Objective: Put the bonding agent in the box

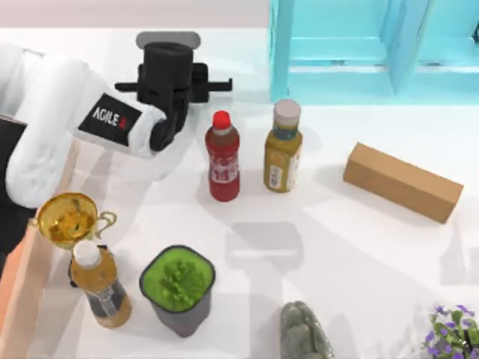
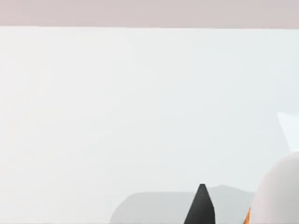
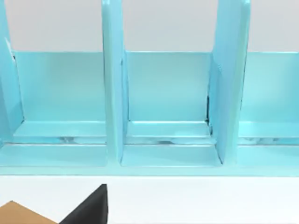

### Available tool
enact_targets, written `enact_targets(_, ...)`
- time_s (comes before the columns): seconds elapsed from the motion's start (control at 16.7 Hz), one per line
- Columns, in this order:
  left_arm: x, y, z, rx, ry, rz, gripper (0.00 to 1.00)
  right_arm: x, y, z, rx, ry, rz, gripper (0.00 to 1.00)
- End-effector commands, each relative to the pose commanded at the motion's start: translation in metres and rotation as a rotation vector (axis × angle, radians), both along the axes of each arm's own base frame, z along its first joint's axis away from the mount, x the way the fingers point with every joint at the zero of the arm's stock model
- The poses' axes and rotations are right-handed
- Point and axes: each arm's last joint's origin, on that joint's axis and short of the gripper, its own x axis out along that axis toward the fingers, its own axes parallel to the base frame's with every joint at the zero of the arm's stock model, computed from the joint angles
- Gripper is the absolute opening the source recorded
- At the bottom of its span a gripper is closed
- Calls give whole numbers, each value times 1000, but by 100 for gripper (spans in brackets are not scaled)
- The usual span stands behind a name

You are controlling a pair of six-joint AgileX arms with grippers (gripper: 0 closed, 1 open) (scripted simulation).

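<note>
- Left arm, white and marked AGILEX, rises closest to the overhead camera; its black left claw [image 1: 168,78] hangs over the far left part of the worktop [image 1: 337,247], just left of the red bottle [image 1: 223,157].
- Left claw state: cannot be told, wide, narrow or holding. The left wrist view gives one dark tip of it [image 2: 201,209] over bare white worktop.
- Glue bottle [image 2: 276,196]: probably the rounded white body with an orange sliver, cut off at the corner of the left wrist view, close beside that dark tip. Its cap is out of frame, so the identification is a judgement.
- Box [image 1: 26,277]: only a slanted salmon wall at the left edge of the top view; its floor is cut off. A gold cup [image 1: 69,219] and a brown drink bottle [image 1: 99,286] stand just beside that wall.
- Risk: if the glue bottle is held off-centre, it may slip on the way to the box.
- Risk: a low sweep toward the box could strike the gold cup or the brown drink bottle.
- Risk: the red bottle and the yellow bottle [image 1: 283,149] stand near the left claw; a wide swing could topple them.
- Right claw [image 3: 88,210]: parked facing the blue rack [image 3: 168,116], a corner of the brown carton [image 3: 18,215] beside it; state cannot be told.
- Hard to make out: a grey-green lump [image 1: 303,333] at the near edge.
</note>
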Motion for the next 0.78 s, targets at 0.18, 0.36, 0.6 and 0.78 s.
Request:
enact_targets(0.18,1,0,26,3,8,1,0,0,0,0,0,0,0,100)
enact_targets(0.36,1,0,64,2,8,1,0,0,0,0,0,0,0,100)
enact_targets(0.6,0,0,96,-2,-3,0,0,0,0,0,0,0,0,100)
enact_targets(0.78,0,0,93,1,0,0,0,0,0,0,0,0,0,100)
